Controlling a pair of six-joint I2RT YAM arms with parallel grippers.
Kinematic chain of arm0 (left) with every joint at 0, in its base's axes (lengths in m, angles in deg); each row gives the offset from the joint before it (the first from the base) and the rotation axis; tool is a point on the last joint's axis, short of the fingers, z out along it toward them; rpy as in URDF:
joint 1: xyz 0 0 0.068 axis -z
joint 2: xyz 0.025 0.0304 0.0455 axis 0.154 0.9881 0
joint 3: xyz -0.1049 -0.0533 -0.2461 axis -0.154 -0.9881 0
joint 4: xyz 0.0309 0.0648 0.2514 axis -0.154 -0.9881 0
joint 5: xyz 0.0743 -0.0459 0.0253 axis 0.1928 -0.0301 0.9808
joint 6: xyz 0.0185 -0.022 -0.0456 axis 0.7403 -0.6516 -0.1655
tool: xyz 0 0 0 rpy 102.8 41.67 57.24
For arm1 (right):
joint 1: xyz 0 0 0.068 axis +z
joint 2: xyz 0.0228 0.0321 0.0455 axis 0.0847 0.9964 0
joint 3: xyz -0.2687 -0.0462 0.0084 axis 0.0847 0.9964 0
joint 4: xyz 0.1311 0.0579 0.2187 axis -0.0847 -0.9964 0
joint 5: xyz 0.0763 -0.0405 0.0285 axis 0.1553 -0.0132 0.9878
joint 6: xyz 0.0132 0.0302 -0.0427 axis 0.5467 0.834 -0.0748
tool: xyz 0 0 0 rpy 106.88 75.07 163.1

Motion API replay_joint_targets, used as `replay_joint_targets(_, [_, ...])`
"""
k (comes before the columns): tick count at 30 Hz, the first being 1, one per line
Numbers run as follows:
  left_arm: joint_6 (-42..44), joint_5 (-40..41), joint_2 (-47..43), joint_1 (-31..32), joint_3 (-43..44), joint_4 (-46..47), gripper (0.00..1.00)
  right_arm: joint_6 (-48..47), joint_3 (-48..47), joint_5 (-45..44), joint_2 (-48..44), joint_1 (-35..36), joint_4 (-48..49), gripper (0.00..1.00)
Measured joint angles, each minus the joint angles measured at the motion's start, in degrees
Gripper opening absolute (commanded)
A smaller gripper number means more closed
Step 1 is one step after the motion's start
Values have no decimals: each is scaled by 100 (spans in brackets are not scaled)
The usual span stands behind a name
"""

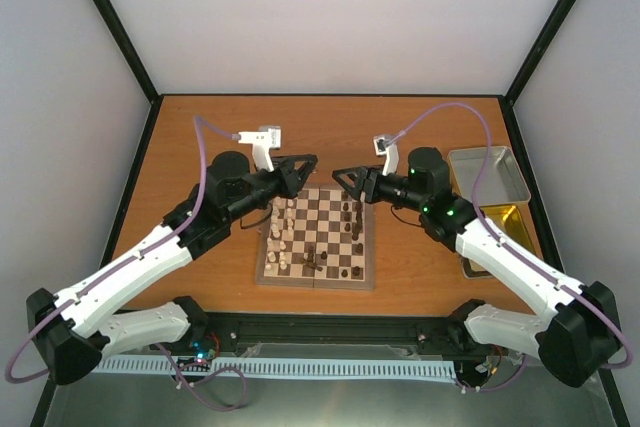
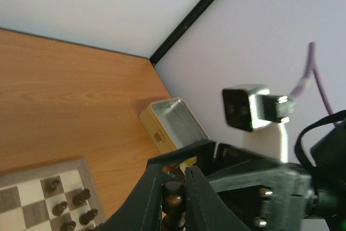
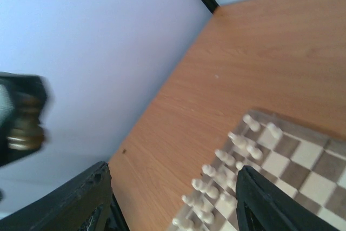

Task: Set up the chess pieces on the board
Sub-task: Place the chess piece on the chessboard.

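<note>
The board (image 1: 318, 215) lies in the middle of the table. Cream-white chessmen (image 1: 284, 237) fill its left side, and dark brown chess pieces (image 1: 353, 223) stand along its right side, with a few near the front middle (image 1: 316, 258). My left gripper (image 1: 304, 164) hovers above the board's far edge; in the left wrist view it (image 2: 173, 172) is shut on a dark brown chess piece (image 2: 174, 197). My right gripper (image 1: 345, 186) faces it, just right of it. In the right wrist view it (image 3: 173, 187) is open and empty above the white chessmen (image 3: 233, 158).
A silver metal tray (image 1: 488, 175) and a gold tray (image 1: 501, 221) sit at the right of the table, also in the left wrist view (image 2: 174, 124). Dark pieces (image 2: 70, 204) stand on the board's corner there. Walls enclose the table.
</note>
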Motion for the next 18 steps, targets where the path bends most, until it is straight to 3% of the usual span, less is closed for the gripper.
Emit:
replay_joint_targets(10, [-758,-363,334,0,-57,46,1,20,195,964,-190,55,1091,61])
replay_joint_targets(18, [-1178,-299,337,0,-81,181,1,-66,157,1239,52,164,1263,43])
